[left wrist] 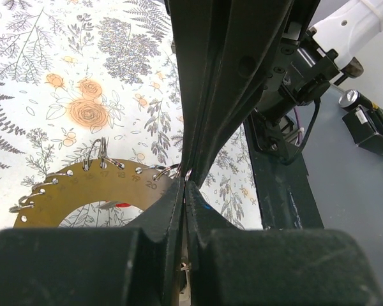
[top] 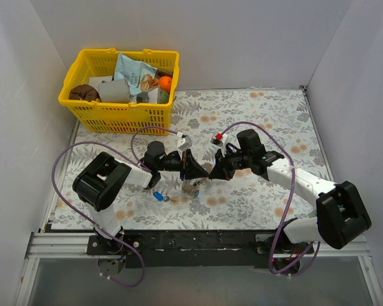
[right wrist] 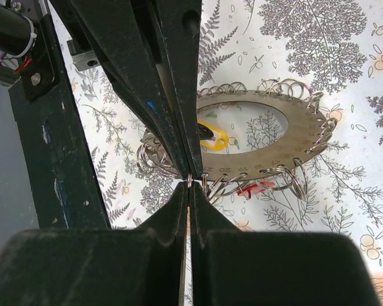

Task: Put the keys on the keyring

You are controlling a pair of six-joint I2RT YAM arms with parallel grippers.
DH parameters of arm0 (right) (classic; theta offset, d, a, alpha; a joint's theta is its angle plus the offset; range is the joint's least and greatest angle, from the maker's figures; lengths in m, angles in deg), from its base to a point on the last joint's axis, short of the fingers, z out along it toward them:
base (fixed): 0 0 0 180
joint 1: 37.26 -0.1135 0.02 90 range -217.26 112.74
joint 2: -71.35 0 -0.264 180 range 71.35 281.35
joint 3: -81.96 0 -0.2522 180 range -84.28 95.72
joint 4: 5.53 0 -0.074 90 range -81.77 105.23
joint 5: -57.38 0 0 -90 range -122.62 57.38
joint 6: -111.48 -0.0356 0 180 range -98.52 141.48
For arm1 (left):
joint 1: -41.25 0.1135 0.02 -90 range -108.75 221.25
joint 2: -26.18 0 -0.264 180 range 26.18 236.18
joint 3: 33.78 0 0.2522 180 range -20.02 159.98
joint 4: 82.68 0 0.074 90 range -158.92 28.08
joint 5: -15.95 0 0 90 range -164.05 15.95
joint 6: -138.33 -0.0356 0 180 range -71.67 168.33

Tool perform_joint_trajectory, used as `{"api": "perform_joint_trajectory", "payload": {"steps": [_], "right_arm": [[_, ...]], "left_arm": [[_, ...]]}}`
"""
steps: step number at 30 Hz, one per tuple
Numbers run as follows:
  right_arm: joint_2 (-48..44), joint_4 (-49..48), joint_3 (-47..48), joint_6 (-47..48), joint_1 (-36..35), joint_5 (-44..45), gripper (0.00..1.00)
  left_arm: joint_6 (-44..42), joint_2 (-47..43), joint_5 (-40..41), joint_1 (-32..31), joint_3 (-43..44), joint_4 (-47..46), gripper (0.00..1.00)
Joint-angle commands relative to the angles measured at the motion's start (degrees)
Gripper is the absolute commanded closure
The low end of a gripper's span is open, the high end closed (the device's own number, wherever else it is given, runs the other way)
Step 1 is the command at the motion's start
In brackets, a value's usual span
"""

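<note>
Top external: one keyring (top: 193, 187), one blue key (top: 158, 196).

small nos. 17, 18, 19, 20 printed along keyring (left wrist: 124, 182) rim by its holes, packet (top: 133, 73) print in yellow basket (top: 118, 116) illegible

Left arm (top: 124, 175): extended rightward, toward centre.
Left hand (left wrist: 186, 191): fingers pressed fully together.
Right arm (top: 300, 178): extended leftward, elbow bent.
Right hand (right wrist: 189, 191): fingers pressed fully together, tips meeting left hand's tips.
</note>
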Motion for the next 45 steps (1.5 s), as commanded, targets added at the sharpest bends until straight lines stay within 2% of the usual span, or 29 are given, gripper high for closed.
{"api": "perform_joint_trajectory", "payload": {"steps": [1,2,5,6,8,9,12,15,23,27,32,38,45], "right_arm": [[-2.24,-3.62,1.04,-0.12,-0.34,-1.54,0.97],[-2.33,-3.88,1.04,-0.21,-0.34,-1.28,0.94],[-3.38,-4.67,0.78,-0.82,-0.25,-0.31,0.72],[-3.65,-5.11,0.6,-1.09,-0.34,-0.05,0.62],[-5.05,-6.16,0.16,-1.79,-0.25,0.22,0.52],[-6.27,-6.43,-0.01,-2.14,-0.25,0.74,0.44],[-8.91,-8.18,-0.36,-3.11,0.1,2.23,0.32],[-11.55,-9.33,-0.45,-4.59,0.98,3.29,0.26],[-14.72,-9.95,-0.54,-5.57,2.3,1.37,0.24],[-14.9,-11.09,-1.07,-5.92,2.74,-2.84,0.28],[-16.04,-13.55,-1.07,-6.19,3.0,-8.74,0.27],[-14.64,-13.9,0.16,-6.45,3.0,-17.96,0.27],[-13.06,-14.34,0.25,-6.63,3.0,-22.19,0.37]], "left_arm": [[-3.61,-3.73,2.88,-0.47,0.97,5.41,1.0],[-5.01,-4.43,3.41,-0.56,1.05,6.55,1.0],[-7.04,-7.07,6.13,-0.56,1.32,10.95,1.0],[-8.26,-8.29,6.66,-0.56,1.41,12.7,1.0],[-9.5,-9.53,7.8,-0.56,1.58,14.46,1.0],[-10.29,-10.06,8.15,-0.47,1.67,15.69,1.0],[-11.52,-12.17,9.21,-0.56,1.67,18.07,1.0],[-12.32,-14.1,10.0,-0.47,1.67,20.18,1.0],[-17.23,-19.81,13.34,-0.56,1.15,26.24,1.0],[-20.05,-24.29,16.58,-0.91,0.18,28.53,1.0],[-24.44,-28.6,20.1,-1.53,-0.79,31.61,1.0],[-28.05,-32.65,23.36,-2.84,-3.42,29.42,1.0],[-30.42,-34.5,25.64,-3.9,-5.62,27.04,1.0]]}}
